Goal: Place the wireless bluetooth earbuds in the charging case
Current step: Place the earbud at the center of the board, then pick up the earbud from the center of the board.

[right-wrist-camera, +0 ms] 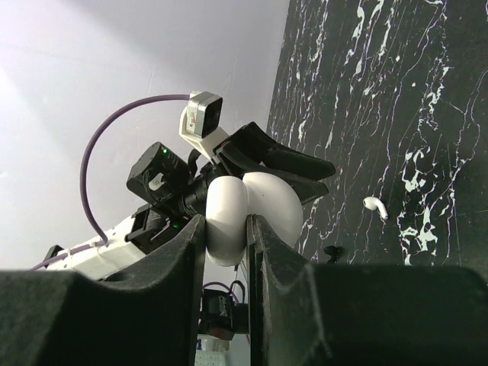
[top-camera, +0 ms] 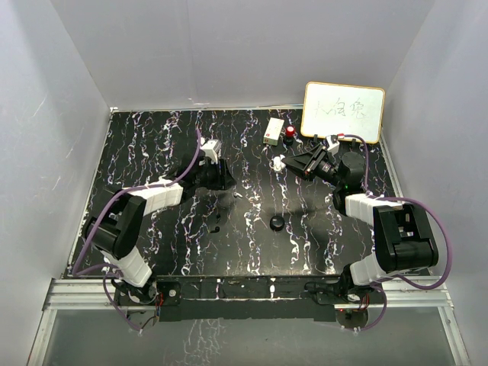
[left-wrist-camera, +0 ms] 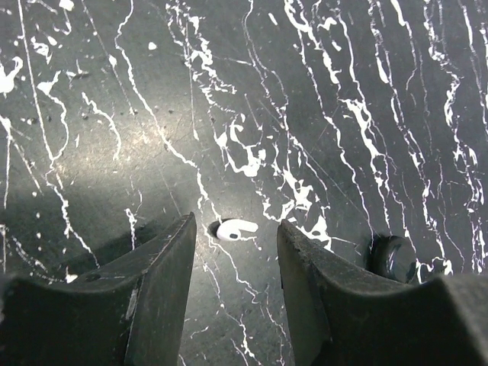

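My left tool (left-wrist-camera: 236, 236) stands spread, jaws flanking an earbud (left-wrist-camera: 236, 229) lying on the tabletop (left-wrist-camera: 343, 114), not touching it. Farther off, my right tool (right-wrist-camera: 226, 226) pinches the white case (right-wrist-camera: 263, 202). Step: pickup. Next: close squarely on the earbud without flicking it.

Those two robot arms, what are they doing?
The right gripper is shut on a rounded white charging case and holds it above the black marbled table. The left gripper is open and low over the table. A small white stemmed earbud lies on the table between its fingers, not gripped. The inside of the case is hidden from view.
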`<control>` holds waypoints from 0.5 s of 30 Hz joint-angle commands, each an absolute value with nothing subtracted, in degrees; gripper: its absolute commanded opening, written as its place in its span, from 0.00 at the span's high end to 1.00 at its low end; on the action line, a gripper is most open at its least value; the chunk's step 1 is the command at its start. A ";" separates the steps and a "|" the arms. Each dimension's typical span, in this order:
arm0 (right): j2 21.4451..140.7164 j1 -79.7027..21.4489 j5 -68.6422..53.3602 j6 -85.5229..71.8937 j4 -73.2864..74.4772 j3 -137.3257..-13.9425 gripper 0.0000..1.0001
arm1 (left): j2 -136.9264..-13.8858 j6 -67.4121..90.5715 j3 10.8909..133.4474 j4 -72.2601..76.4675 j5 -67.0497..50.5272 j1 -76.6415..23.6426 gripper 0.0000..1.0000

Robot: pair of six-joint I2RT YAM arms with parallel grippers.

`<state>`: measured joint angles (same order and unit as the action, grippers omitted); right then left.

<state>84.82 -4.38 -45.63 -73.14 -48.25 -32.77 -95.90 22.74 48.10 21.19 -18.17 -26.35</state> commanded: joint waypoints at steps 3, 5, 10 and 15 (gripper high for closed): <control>84.91 -4.02 -45.70 -72.95 -53.08 -32.17 1.00 | -95.55 22.60 51.70 11.30 -15.32 -26.44 0.55; 84.99 -4.01 -45.70 -72.91 -53.09 -32.15 1.00 | -95.35 22.56 51.44 11.61 -13.15 -27.60 0.55; 85.25 -4.01 -45.70 -72.95 -53.34 -31.97 1.00 | -95.32 19.36 51.78 10.86 -4.57 -32.93 0.53; 85.17 -4.03 -45.79 -73.04 -53.61 -31.91 1.00 | -97.83 16.90 53.63 9.17 0.64 -36.35 0.52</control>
